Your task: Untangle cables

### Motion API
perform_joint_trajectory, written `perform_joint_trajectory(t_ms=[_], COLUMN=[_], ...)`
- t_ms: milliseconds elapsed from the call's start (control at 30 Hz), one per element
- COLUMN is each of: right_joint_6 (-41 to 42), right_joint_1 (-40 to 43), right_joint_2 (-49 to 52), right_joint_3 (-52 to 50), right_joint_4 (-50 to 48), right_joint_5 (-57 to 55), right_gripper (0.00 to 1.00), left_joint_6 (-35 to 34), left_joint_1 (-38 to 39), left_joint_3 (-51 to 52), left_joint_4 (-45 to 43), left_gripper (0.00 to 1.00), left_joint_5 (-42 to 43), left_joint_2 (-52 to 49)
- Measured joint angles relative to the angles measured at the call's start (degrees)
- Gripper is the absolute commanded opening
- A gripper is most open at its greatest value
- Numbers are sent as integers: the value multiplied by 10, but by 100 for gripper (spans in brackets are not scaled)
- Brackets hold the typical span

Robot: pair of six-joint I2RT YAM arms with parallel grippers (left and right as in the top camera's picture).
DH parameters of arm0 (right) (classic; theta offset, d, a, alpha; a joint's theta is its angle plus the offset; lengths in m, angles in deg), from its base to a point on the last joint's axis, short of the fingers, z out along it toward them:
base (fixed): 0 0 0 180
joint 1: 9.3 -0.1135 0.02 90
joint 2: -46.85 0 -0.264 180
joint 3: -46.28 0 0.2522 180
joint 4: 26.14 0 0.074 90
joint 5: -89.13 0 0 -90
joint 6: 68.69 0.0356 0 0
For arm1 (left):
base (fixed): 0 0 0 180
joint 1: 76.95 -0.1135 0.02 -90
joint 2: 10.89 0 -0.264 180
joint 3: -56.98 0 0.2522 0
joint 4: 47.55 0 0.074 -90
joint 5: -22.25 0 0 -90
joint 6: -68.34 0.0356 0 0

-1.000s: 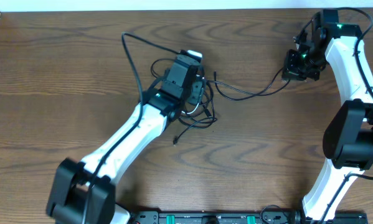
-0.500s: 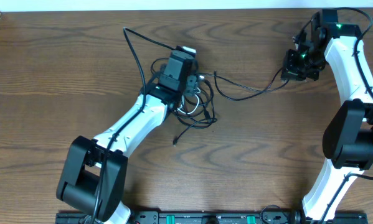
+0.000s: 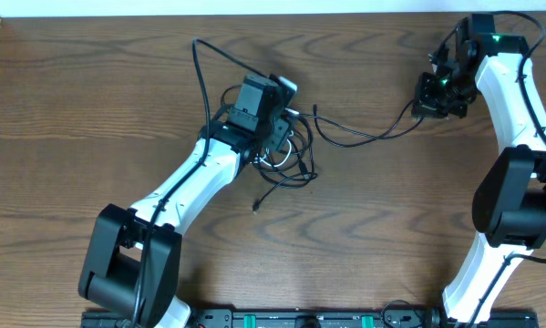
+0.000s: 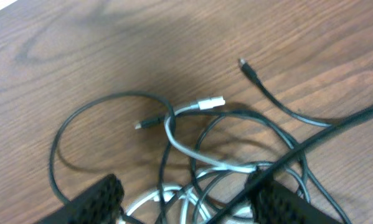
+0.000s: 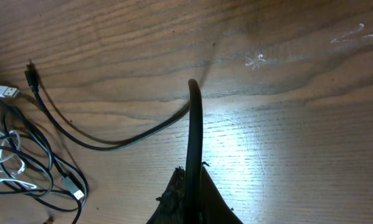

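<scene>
Hovering directly over the knotted bundle of thin black and white cords (image 3: 287, 157), your left end effector (image 4: 183, 202) stood open, loops lying between and just ahead of its fingers. Your right end effector (image 5: 191, 186), well apart to the right, was pinched shut on one thin black cable (image 5: 111, 142), which ran leftward across the brown wooden tabletop (image 3: 90, 109) back to the knot. Your left arm was nearer; only crossing strands stood in its way.

The left fingers (image 4: 98, 200) stand spread apart; the right fingers (image 5: 211, 210) are pinched shut.
</scene>
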Motion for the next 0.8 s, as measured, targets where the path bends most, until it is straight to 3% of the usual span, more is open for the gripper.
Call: perform_joint_trajectory(t_ms=[67,200,267,533,800], right_joint_6=[0,0,0,0,1], right_joint_1=[0,0,0,-4,-10], right_joint_2=[0,0,0,0,0], right_joint_3=[0,0,0,-5,-60], right_joint_4=[0,0,0,-5,-44], right_joint_5=[0,0,1,16,39], right_gripper=[1,1,1,1,1], left_joint_6=[-1,-8,-14,-73,-97], left_joint_1=[-3,-5,-5,-2,10], left_joint_3=[0,0,0,0,0], left_joint_4=[-20,-45,-54,-84,-81], left_gripper=[54,15,8,8,8], left_joint_5=[-12,-76,-121,-317,-367], left_joint_2=[-9,-40,-49,-28,153])
